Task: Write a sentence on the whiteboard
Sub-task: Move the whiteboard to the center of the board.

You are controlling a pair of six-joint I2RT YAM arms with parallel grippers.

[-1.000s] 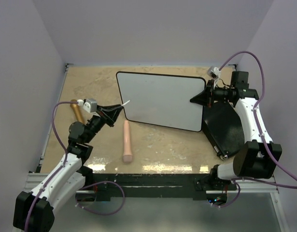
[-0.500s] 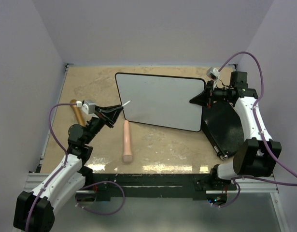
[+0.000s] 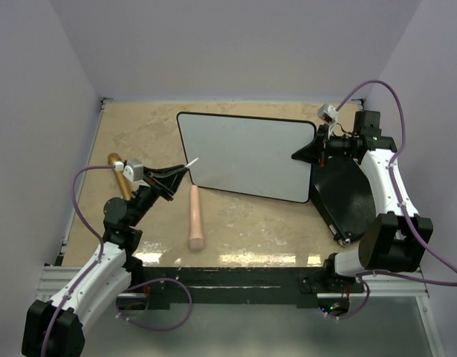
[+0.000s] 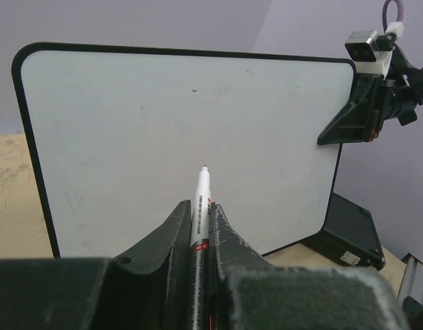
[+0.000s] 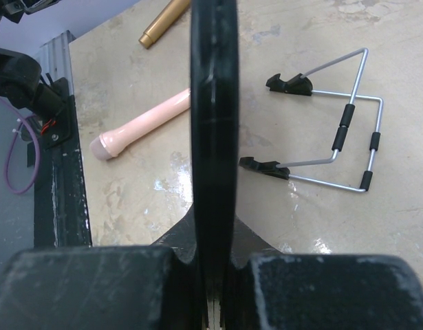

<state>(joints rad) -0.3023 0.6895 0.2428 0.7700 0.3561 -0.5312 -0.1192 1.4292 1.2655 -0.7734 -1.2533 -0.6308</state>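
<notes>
1. You've got the whiteboard (image 3: 247, 156) mid-table, towards the back: a big glossy white rectangle with a thin black rim and rounded corners. It stands up on its lower edge, its face turned to the left arm.
2. The left wrist view shows that face as smooth white with one tiny dark speck near the top.
3. The table (image 3: 146, 130) is tan and mottled like stone, and shiny along the near edge.
4. In front of the board lies a smooth pink cylinder (image 3: 195, 217) with a rounded end, and a gold cylinder (image 3: 115, 165) lies further left.
5. A flat black case (image 3: 347, 197) sits just right of the board, and a thin wire stand (image 5: 339, 136) with black sleeves lies behind it.
6. Your left gripper (image 4: 200, 205) is pinched down narrow on a slim white marker (image 4: 201, 189), which sticks out straight ahead between the fingers.
7. The marker tip points at the board's middle. Whether it touches, you can't tell.
8. Your right gripper (image 3: 301, 152) is clamped tight on the board's right edge, with the black rim edge-on between its fingers.
9. The left arm stretches low and forward from its base, wrist angled right towards the board.
10. The right arm arches up over the black case, its wrist turned left to the board's edge
</notes>
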